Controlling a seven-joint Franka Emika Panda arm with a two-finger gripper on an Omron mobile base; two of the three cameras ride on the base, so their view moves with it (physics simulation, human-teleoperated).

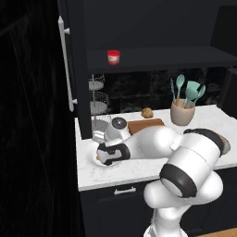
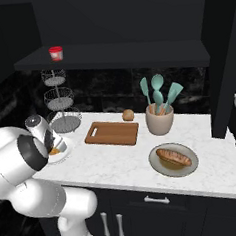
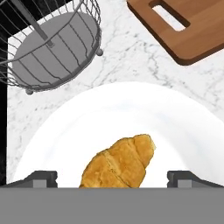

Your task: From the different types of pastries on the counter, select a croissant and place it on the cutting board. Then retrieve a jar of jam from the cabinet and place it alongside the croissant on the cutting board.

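Arm bent low, jaws (image 3: 112,177) spread wide over croissant (image 3: 119,162) on plate (image 3: 65,131).

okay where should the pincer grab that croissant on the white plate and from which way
Grip the croissant across its thick middle, coming straight down from above. It lies flat on the plate, and the open pincer already has a fingertip on either side of it. Its ends taper and would probably slip.

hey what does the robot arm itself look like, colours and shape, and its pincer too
The arm is built of glossy white, rounded, bulbous segments with dark, almost black bands at the joints. No cables or markings show. The pincer has two small, blocky dark grey finger tips.
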